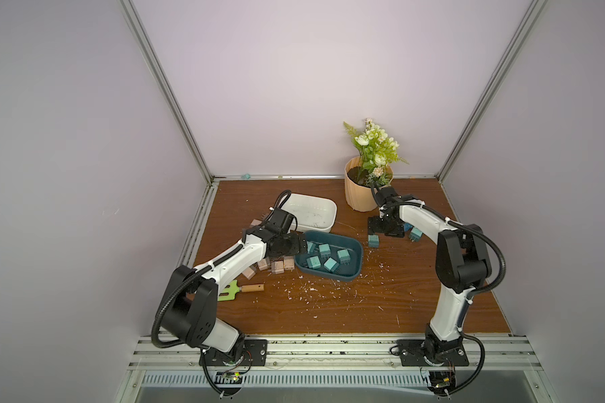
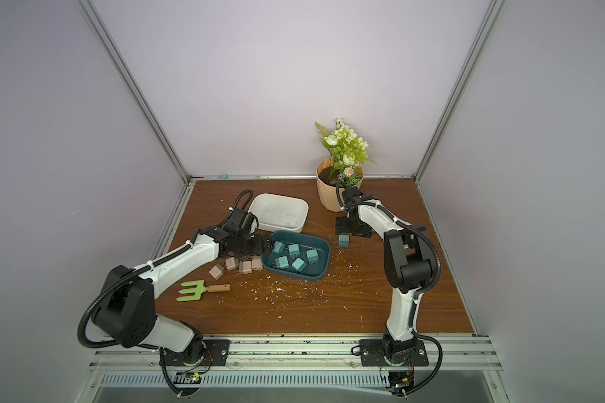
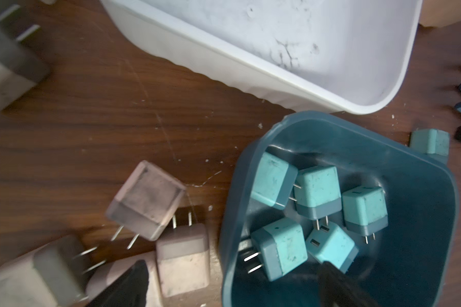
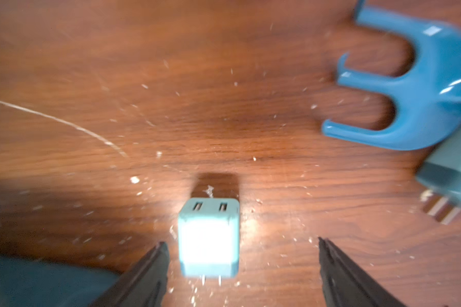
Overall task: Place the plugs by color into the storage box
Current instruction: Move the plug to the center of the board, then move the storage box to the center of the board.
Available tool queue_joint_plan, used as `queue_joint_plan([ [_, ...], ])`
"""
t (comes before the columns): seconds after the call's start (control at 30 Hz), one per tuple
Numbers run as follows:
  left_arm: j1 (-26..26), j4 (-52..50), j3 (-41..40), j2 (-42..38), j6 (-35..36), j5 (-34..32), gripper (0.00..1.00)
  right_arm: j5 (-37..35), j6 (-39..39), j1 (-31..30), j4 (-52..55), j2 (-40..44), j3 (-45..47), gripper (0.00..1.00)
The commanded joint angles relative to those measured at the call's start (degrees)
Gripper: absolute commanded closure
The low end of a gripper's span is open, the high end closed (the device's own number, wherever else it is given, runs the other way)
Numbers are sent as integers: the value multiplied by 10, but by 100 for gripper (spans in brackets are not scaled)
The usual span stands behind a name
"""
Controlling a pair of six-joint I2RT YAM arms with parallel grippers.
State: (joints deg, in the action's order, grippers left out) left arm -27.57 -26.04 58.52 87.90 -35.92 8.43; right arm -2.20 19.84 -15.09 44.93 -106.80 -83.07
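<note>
Right claw wide, empty; teal plug sits between its fingers, prongs toward the claw. Left claw wide, farther off.

A ribbed tan flower pot holding white and green flowers stands at the back of a brown wood-grain table. Well in front of the pot, off to its left, lies a light green garden fork with a wooden handle; nearer the pot lies a blurred blue pronged head, probably another fork. White flecks dot the tabletop in front of the pot.
</note>
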Motion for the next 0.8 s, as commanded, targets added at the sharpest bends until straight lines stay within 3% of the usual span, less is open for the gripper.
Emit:
queue_joint_plan([
  [0.0,-25,13,36,38,14,5,1,23,-31,29,-5,70,17,9],
  [0.07,-36,4,58,67,19,5,6,33,-36,50,-7,92,39,9],
  [0.27,-51,-16,76,107,13,2,33,47,-40,90,-25,141,108,9],
  [0.53,-55,-33,34,73,10,0,62,66,-49,114,-33,146,113,9],
  [0.77,-71,-51,-8,16,1,0,80,110,-39,110,-56,117,100,9],
])
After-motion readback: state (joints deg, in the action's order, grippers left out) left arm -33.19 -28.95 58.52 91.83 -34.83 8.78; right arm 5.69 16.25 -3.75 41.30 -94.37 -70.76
